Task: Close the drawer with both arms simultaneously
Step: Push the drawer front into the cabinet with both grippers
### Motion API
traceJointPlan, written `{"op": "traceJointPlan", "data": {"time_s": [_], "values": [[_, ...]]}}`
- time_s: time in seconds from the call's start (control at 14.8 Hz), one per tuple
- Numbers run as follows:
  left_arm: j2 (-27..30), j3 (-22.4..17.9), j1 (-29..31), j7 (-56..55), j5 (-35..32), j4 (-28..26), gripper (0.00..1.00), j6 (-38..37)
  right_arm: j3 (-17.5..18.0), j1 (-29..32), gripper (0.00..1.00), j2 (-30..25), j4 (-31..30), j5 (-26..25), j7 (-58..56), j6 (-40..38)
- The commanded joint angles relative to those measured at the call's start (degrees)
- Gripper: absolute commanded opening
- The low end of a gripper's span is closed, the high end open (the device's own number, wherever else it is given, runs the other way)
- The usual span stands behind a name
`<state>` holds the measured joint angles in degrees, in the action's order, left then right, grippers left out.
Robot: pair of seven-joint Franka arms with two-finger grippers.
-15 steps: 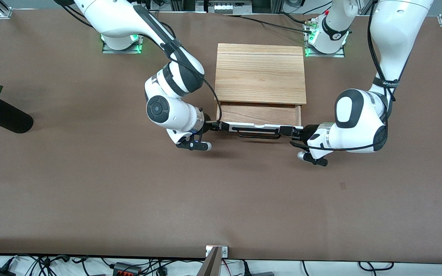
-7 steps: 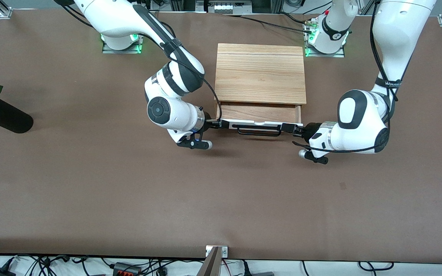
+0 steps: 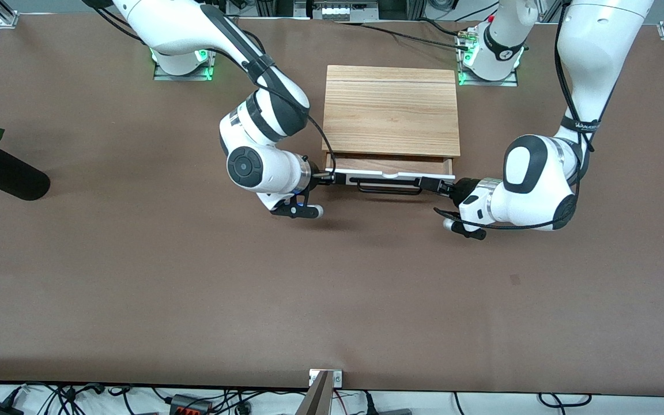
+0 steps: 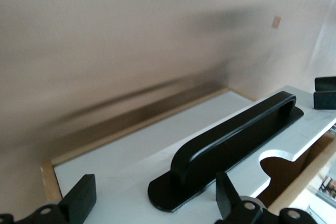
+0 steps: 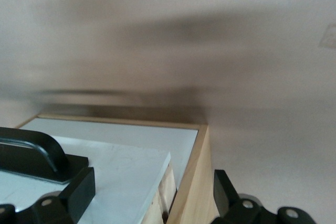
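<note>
Black fingers, two per gripper, four in all. Left gripper [image 3: 437, 185] sits at the drawer [image 3: 389, 173] front, at the panel's end toward the left arm's side of the table; in the left wrist view its two fingers [image 4: 79, 200] stand apart, spread open with the white panel [image 4: 131, 156] and handle base between them, gripping nothing. Right gripper [image 3: 332, 178] sits at the panel's other end; in the right wrist view its fingers [image 5: 80, 192] are likewise spread wide, straddling the panel corner [image 5: 131, 166] and the light-wood side of the box [image 5: 191, 182], gripping nothing.

One drawer, one black bar handle [image 3: 389, 185] centred on its front, between the two grippers. Drawer is only slightly open: a narrow strip of reddish-brown interior shows between the white front and the edge of the box top [image 3: 391, 109].

One light-wood box, between the two green-lit bases [image 3: 182, 63], nearer the left arm's. Two white arms, one from each base.

One black vase [image 3: 6, 173] with a red flower lies at the table edge at the right arm's end, well apart from the box.
</note>
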<state>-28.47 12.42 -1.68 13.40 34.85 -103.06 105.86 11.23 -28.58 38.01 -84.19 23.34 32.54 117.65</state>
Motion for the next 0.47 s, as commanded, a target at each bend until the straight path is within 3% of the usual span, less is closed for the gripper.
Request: {"op": "traceJointPlan", "data": {"time_s": [0.0,0.41], "values": [[1.3,0.3,0.6,1.3,1.6,-1.8,1.0,-2.1,1.3,0.2,1.0,-0.4,0.1,0.7,0.6,-2.3],[1.6,0.3,0.5,1.3,1.6,-4.2,1.0,-2.1,1.3,0.1,1.0,-0.4,0.2,0.7,0.9,-8.2]]}}
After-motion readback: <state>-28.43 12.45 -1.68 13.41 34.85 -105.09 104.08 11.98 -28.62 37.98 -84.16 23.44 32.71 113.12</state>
